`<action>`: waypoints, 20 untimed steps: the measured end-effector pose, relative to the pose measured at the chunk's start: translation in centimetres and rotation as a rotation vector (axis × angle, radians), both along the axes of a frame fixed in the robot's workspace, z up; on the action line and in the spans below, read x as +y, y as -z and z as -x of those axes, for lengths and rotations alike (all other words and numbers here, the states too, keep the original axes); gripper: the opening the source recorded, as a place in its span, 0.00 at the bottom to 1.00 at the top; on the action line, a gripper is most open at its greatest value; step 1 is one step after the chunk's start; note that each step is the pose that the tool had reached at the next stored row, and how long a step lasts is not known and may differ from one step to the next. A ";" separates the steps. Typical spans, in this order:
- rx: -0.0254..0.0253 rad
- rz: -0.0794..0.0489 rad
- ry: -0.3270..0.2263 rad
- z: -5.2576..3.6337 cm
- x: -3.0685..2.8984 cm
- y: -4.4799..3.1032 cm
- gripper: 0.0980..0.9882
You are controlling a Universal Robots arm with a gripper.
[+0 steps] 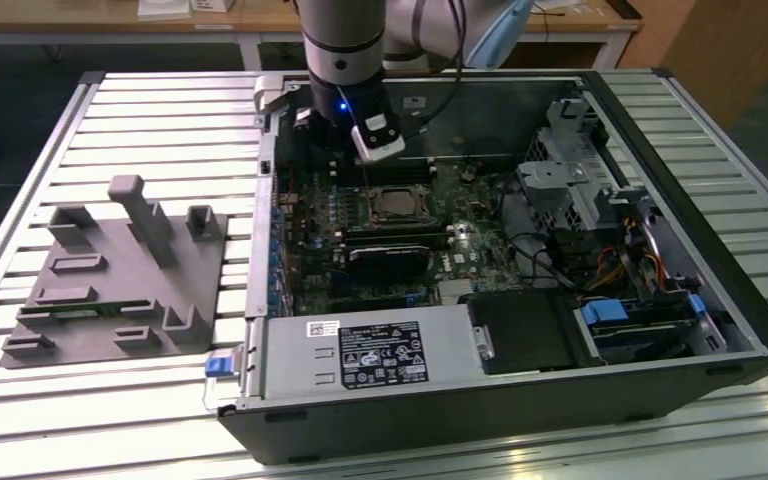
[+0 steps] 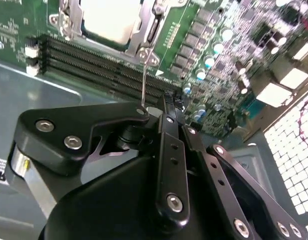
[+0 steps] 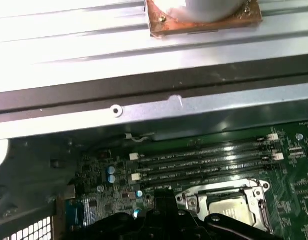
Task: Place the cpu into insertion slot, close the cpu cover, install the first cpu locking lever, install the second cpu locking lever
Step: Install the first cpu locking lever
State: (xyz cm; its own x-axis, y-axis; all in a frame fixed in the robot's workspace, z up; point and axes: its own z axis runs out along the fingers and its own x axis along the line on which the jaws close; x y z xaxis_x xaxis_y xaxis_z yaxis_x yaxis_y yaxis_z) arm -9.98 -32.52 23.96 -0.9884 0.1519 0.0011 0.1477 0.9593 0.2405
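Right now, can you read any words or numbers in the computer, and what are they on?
Black sticker on the metal box: print too small to read.
White sticker beside it: too small to read.
Green board: tiny white marks, too blurred to read.

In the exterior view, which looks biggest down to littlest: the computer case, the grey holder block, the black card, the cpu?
Largest to smallest:
1. computer case
2. grey holder block
3. black card
4. cpu
No two look alike in size.
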 end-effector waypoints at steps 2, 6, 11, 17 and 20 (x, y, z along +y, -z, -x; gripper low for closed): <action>0.0002 -0.013 0.000 0.00 0.00 0.00 0.01; 0.0001 -0.022 0.000 0.00 0.00 0.00 0.01; 0.0001 -0.022 0.000 -0.56 0.00 0.00 0.01; 0.0001 -0.022 0.000 -3.90 0.00 0.04 0.01; 0.0002 -0.022 0.000 -4.47 -0.01 0.04 0.01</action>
State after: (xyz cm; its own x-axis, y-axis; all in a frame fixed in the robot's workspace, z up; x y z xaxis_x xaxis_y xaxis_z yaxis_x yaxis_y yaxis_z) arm -5.51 -32.53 23.92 -0.9884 0.1516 0.0046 0.1476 0.9539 0.2613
